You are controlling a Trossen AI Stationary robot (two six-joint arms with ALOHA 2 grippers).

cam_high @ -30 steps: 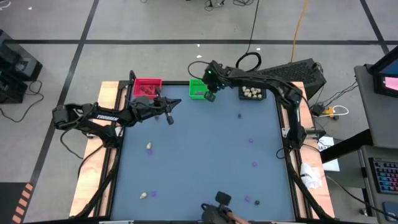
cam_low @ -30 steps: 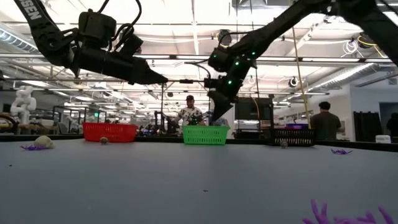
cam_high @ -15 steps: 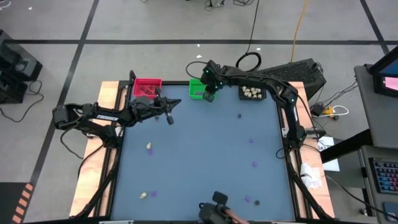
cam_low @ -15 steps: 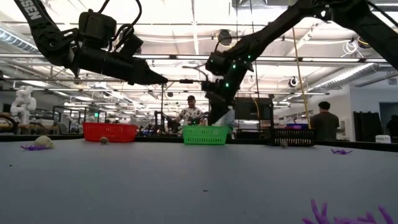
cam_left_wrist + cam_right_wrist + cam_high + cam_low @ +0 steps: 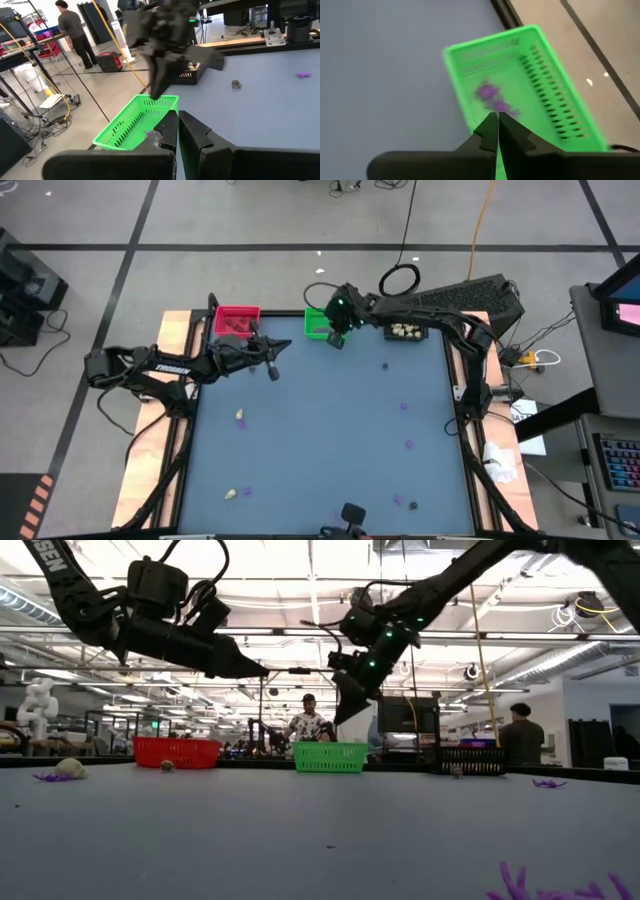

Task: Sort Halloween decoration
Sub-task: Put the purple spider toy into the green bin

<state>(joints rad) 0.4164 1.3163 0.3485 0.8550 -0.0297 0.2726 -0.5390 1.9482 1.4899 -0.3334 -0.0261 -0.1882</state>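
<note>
My right gripper (image 5: 337,340) (image 5: 338,718) hangs shut and empty above the green bin (image 5: 318,323) (image 5: 520,85), fingers slanting down. Two purple bits (image 5: 492,99) lie on that bin's floor. My left gripper (image 5: 275,370) (image 5: 176,116) hovers shut and empty over the table, near the red bin (image 5: 237,320). Loose on the blue table lie cream lumps (image 5: 241,416) (image 5: 231,493), a dark lump (image 5: 384,364) and purple bits (image 5: 405,405) (image 5: 409,444) (image 5: 397,501). The black bin (image 5: 405,331) holds cream lumps.
The three bins stand in a row along the table's far edge (image 5: 300,310). A small camera (image 5: 352,512) sits at the near edge. Wooden rails (image 5: 170,430) border the left and right sides. People stand in the room beyond the table (image 5: 306,725).
My right gripper rose a little and turned slightly over the green bin, its fingers still shut. The left arm kept still.
</note>
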